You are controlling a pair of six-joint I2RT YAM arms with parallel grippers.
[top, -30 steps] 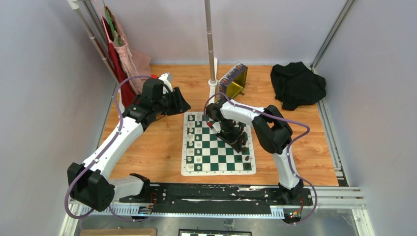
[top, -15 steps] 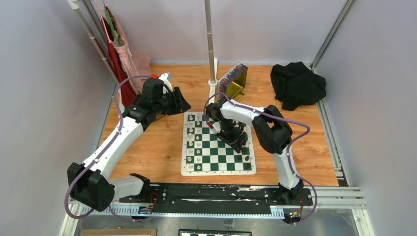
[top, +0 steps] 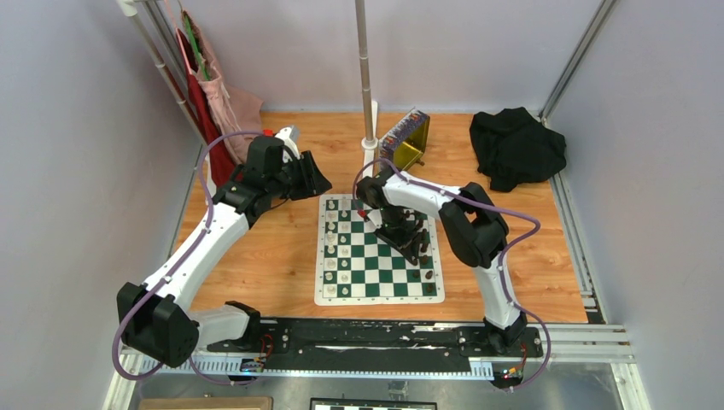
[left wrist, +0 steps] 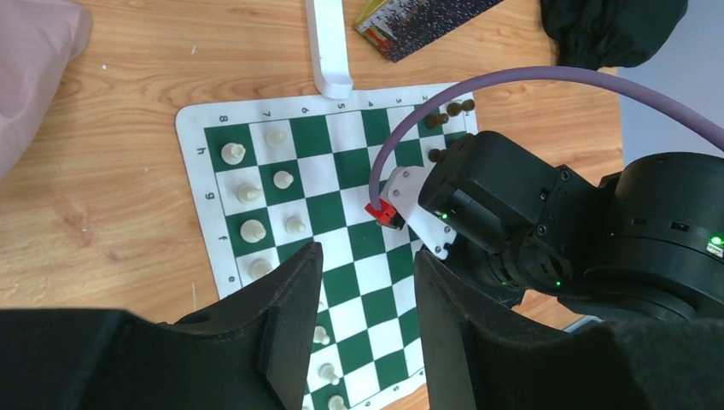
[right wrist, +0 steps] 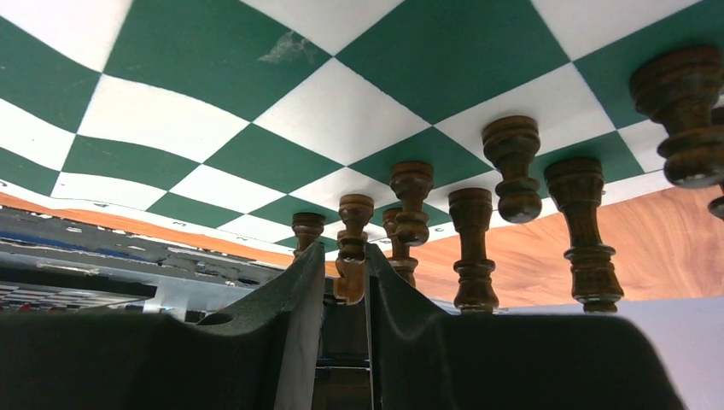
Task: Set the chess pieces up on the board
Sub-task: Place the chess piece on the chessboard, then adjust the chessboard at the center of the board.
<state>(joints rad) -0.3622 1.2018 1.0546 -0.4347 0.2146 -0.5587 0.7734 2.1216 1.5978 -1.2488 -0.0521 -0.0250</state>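
The green-and-white board (top: 319,294) lies mid-table. Dark brown chess pieces (top: 428,275) stand along its right side, in a row (right wrist: 510,166) in the right wrist view. My right gripper (right wrist: 344,252) is low over that side (top: 411,238). One dark piece (right wrist: 352,256) stands on the board (right wrist: 213,51) between its fingers. The piece touches the right finger, and a thin gap shows on the left, so the jaws are open. My left gripper (left wrist: 365,260) hovers open and empty above the board's far left corner (top: 314,181).
Cream-white pieces (top: 331,248) line the board's left columns (left wrist: 242,154). A gold tin (top: 408,137) and a pole's base (top: 369,145) stand behind the board. A black cloth (top: 516,145) lies at the back right, and pink and red fabric (top: 218,98) hangs at the back left.
The right arm's wrist end has shifted very slightly over the board's right side. The left arm has not moved.
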